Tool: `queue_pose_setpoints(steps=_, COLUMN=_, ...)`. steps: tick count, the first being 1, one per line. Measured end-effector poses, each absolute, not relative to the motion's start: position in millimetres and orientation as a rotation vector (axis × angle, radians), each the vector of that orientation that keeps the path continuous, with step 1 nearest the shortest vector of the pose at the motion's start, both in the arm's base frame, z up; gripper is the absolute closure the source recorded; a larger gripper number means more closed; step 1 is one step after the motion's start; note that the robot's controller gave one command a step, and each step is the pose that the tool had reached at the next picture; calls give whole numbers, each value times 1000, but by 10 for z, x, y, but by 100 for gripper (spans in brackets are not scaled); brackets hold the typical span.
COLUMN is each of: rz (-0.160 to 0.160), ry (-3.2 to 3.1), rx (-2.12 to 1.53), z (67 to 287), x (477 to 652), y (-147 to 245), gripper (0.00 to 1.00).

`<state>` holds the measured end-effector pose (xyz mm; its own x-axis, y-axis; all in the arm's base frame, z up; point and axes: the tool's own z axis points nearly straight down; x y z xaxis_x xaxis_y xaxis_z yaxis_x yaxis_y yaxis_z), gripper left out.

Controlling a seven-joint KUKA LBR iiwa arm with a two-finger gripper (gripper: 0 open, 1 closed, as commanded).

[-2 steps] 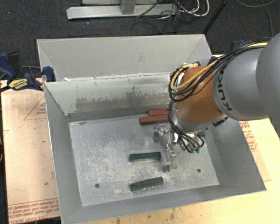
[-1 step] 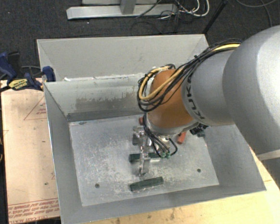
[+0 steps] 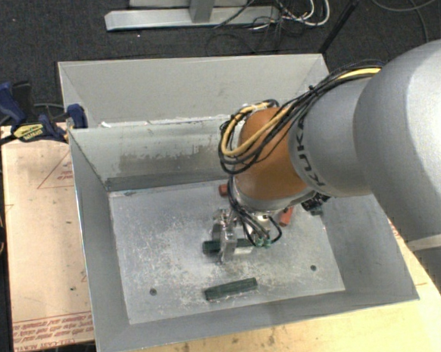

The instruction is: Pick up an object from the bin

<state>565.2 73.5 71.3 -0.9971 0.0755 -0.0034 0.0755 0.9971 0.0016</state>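
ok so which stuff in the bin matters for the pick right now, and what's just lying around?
In play:
- end effector, low over mid-bin
- small dark green piece, right beside it, the likeliest pick
- bin

Lying about:
- dark flat bar, near the front wall
- red piece, partly hidden under the arm

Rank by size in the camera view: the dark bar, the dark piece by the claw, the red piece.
Largest: dark bar, clearly.
Then dark piece by the claw and red piece: both small, and the arm hides part of the red one, so unranked.
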Motion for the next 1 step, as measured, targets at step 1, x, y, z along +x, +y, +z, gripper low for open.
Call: queue_pose_setpoints(steps=1, rz=5, ry=3128, rx=131, z=2307, x=5597, y=789, gripper=100)
